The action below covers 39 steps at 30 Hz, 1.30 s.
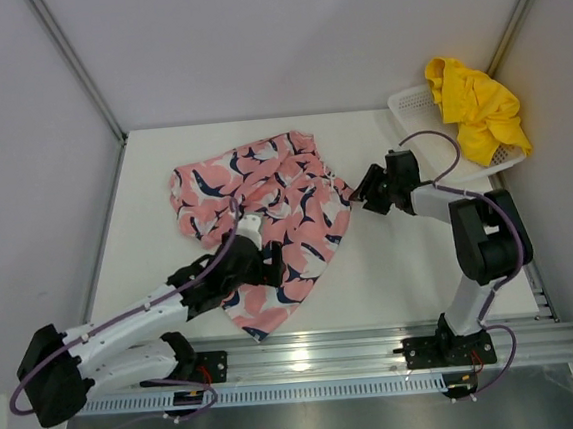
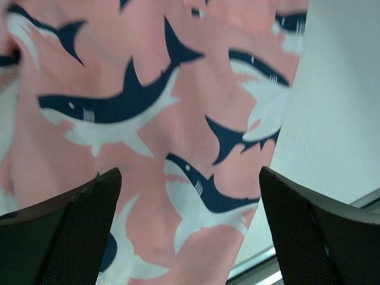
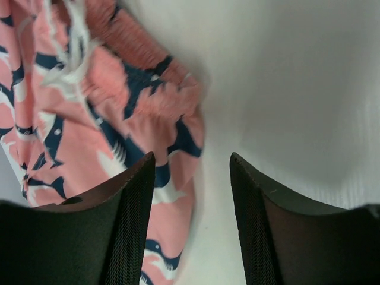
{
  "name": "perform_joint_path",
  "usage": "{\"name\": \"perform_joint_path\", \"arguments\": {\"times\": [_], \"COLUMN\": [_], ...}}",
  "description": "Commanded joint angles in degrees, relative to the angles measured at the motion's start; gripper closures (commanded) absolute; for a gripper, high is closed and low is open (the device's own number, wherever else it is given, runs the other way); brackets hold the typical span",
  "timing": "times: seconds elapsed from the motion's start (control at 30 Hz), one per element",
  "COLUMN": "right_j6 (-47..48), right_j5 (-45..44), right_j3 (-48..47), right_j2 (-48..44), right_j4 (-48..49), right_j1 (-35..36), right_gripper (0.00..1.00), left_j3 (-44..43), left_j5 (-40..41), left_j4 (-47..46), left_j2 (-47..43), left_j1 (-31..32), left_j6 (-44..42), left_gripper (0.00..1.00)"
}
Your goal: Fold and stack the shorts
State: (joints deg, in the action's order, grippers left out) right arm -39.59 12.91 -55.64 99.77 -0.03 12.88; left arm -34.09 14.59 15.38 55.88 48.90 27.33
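Hangs over the pink shorts (image 1: 264, 219) with left jaws released. Sits just beside them, right jaws released too.

Yellow shorts (image 1: 475, 108) (crumpled) on basket (image 1: 410, 104)

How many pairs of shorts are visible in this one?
2. The pink shorts lie spread on the table, mid-left. The yellow shorts sit bunched in the basket, far right. More could hide beneath them.

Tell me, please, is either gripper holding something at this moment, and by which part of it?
Nothing is held. The left gripper is open over the pink shorts, and the right gripper is open beside their gathered waistband edge, with no fabric between its fingers.
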Motion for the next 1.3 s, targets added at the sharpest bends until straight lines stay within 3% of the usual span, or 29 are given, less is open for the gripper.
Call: {"name": "perform_joint_path", "arguments": {"times": [0.0, 0.37, 0.53, 0.7, 1.1, 1.27], "right_j6": [-3.38, -8.66, -8.48, -10.77, -13.93, -16.56], "right_j5": [3.35, 5.64, 4.41, 4.5, 7.13, 6.52], "right_j3": [-1.32, -2.46, -2.37, -0.09, -0.18, 3.69], "right_j2": [3.67, 12.91, 13.87, 13.96, 17.39, 16.6], "right_j4": [8.37, 19.28, 19.8, 27.09, 36.06, 41.6], "right_j1": [-1.28, -1.64, -1.02, -1.02, -0.84, -1.37], "right_gripper": [0.44, 0.44, 0.46, 0.44, 0.43, 0.32], "left_j3": [-1.85, -7.31, -8.45, -8.54, -6.7, -6.08], "left_j5": [8.85, 12.74, 12.4, 10.98, 6.33, 5.63], "left_j4": [5.53, 13.52, 15.48, 15.21, 13.72, 13.54], "left_j2": [4.92, 16.63, 20.06, 22.6, 20.32, 19.53], "left_j1": [7.42, 18.15, 19.91, 21.4, 23.43, 23.43], "left_j6": [3.33, 4.92, 5.36, 5.53, 5.89, 7.38], "left_gripper": [0.01, 0.01, 0.01, 0.01, 0.01, 0.01]}}
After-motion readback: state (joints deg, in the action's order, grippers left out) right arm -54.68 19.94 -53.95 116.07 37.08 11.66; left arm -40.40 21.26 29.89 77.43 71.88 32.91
